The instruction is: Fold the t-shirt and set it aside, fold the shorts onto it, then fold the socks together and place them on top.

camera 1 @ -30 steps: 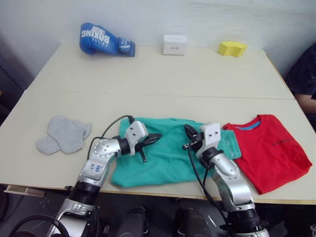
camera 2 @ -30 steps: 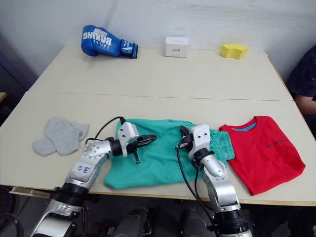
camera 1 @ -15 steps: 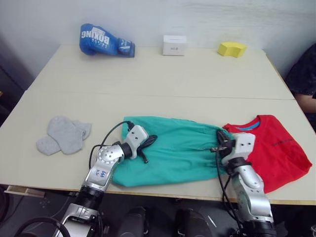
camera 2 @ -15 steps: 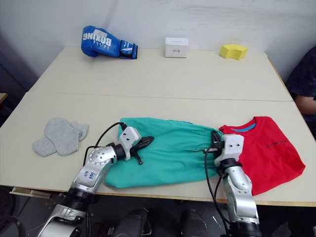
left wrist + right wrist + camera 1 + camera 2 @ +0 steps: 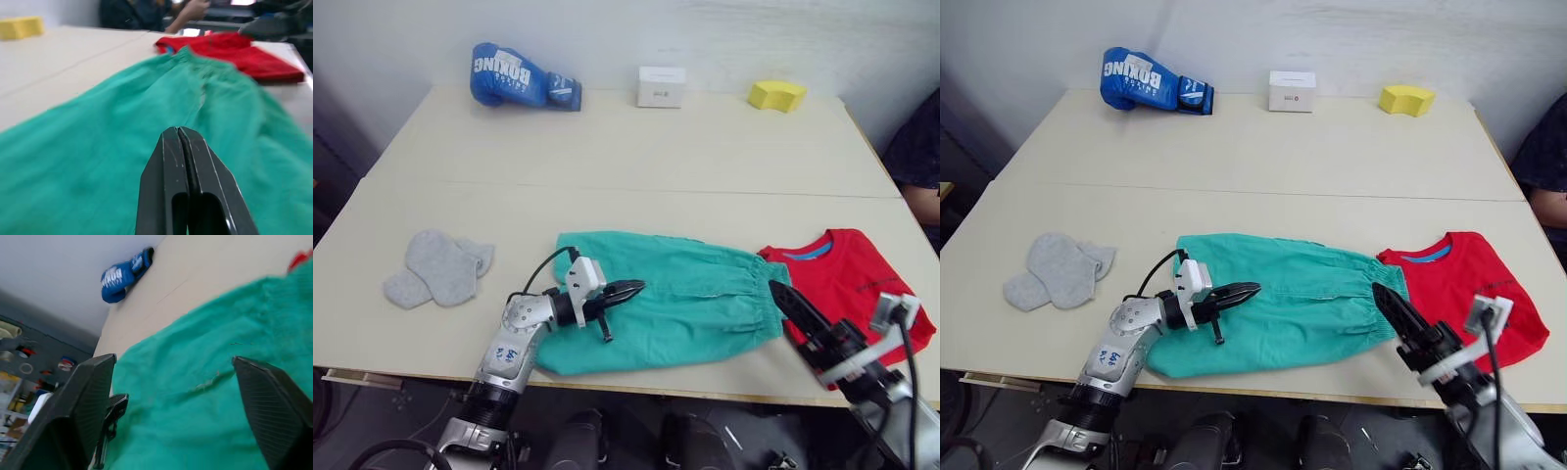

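The teal-green shorts (image 5: 675,304) lie spread flat near the table's front edge, waistband to the right, touching the left edge of the red t-shirt (image 5: 857,289). The t-shirt lies folded at the front right. Both grey socks (image 5: 440,266) lie overlapped at the front left. My left gripper (image 5: 639,287) is shut with nothing between its fingers, low over the left part of the shorts. My right gripper (image 5: 172,361) is open, its fingers (image 5: 1400,318) wide apart, over the table's front right and pointing at the waistband.
Along the far edge of the table (image 5: 626,157) sit a blue boxing glove (image 5: 524,78), a white box (image 5: 660,86) and a yellow sponge (image 5: 775,95). A person's arm (image 5: 915,162) shows at the right edge.
My right gripper moved right, shut, over the shorts to the waistband, then opened, lifted and moved further right. The left gripper stayed shut and slid slightly right.
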Available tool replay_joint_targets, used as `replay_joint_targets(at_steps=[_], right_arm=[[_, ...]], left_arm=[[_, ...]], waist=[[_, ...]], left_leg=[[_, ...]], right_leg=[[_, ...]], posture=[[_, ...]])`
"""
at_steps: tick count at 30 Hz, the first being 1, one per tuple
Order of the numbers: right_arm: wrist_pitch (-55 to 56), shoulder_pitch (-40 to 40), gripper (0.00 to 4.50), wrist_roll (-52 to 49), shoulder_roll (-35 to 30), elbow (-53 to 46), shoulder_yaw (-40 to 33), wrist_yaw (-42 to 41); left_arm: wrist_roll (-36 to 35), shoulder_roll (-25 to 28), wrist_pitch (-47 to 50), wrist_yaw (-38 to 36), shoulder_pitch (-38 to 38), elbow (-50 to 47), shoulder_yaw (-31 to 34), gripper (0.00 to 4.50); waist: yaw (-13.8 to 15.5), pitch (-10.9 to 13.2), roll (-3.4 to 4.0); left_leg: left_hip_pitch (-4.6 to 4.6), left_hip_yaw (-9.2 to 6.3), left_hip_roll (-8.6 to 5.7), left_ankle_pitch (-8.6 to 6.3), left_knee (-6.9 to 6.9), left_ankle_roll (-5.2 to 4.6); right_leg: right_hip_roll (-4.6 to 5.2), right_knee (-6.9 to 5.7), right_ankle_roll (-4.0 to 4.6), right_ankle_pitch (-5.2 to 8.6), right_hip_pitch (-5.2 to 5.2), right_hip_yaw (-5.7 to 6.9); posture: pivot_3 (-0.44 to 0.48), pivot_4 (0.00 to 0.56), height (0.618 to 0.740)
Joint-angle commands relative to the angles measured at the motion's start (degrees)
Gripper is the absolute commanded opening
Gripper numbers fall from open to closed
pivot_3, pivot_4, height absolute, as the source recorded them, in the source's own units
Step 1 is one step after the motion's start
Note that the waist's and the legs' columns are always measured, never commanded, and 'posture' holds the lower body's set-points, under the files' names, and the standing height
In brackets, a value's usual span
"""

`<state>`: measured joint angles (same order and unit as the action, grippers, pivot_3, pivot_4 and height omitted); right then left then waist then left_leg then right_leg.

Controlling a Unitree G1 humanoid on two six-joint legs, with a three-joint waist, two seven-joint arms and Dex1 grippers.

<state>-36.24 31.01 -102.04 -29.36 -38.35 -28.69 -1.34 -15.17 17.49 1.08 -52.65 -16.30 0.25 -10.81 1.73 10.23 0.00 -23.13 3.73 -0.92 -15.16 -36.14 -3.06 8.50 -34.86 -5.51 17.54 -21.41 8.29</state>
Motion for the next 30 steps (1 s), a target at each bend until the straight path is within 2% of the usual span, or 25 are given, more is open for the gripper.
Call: replay_joint_targets(at_steps=[1,8,14,19,25,30], right_arm=[[1.32,5.94,4.46,-9.48,-1.02,-2.79,-1.49,6.21],[4.31,7.63,4.46,-7.0,1.3,-2.58,5.45,16.29],[5.72,2.17,4.46,-1.86,4.25,2.0,11.72,19.2],[5.72,-2.43,4.46,2.35,7.16,6.86,15.65,19.75],[6.72,-7.6,4.46,6.47,13.7,11.14,19.14,20.3],[4.79,-9.23,4.46,9.96,13.79,13.88,19.06,17.22]], left_arm=[[-0.01,-0.36,-0.41,-0.8,0.05,-0.93,-1.47,0.0],[3.61,-0.85,-1.48,-0.08,-2.42,4.7,-3.24,0.0],[6.16,-0.94,-2.07,0.87,-3.14,7.8,-4.08,0.0],[6.75,-1.25,-0.49,1.37,-2.8,7.36,-4.36,0.0],[6.93,-0.59,1.49,1.93,-1.67,6.56,-4.07,0.0],[6.29,0.2,2.54,2.26,-0.16,5.13,-3.26,0.0]], waist=[[-0.08,0.03,-0.04],[-0.1,0.07,-0.02],[-0.16,0.08,-0.02],[-0.41,0.03,-0.26],[-0.88,-0.13,-0.46],[-2.02,-0.26,-0.49]], left_leg=[[-0.01,0.0,0.0,-0.01,-0.01,-0.02],[-0.02,0.11,0.05,-0.16,0.0,0.14],[-0.11,0.12,0.05,-0.19,0.01,0.06],[-0.06,0.19,0.09,-0.18,-0.01,-0.09],[0.02,0.2,0.39,-0.17,-0.03,0.2],[0.07,0.19,0.71,-0.18,0.11,0.32]], right_leg=[[-0.01,0.05,-0.02,-0.01,0.02,0.02],[-0.02,0.15,-0.11,-0.09,-0.05,-0.03],[-0.04,0.32,-0.13,-0.1,-0.08,-0.02],[-0.07,0.33,-0.14,-0.12,-0.07,-0.04],[-0.28,0.51,0.14,-0.35,0.02,-0.06],[-0.79,0.97,0.36,-0.41,0.11,-0.46]], posture=[[0.0,0.15,0.74],[0.0,0.15,0.74],[0.0,0.15,0.74],[0.0,0.15,0.74],[0.0,0.15,0.74],[0.0,0.15,0.74]])
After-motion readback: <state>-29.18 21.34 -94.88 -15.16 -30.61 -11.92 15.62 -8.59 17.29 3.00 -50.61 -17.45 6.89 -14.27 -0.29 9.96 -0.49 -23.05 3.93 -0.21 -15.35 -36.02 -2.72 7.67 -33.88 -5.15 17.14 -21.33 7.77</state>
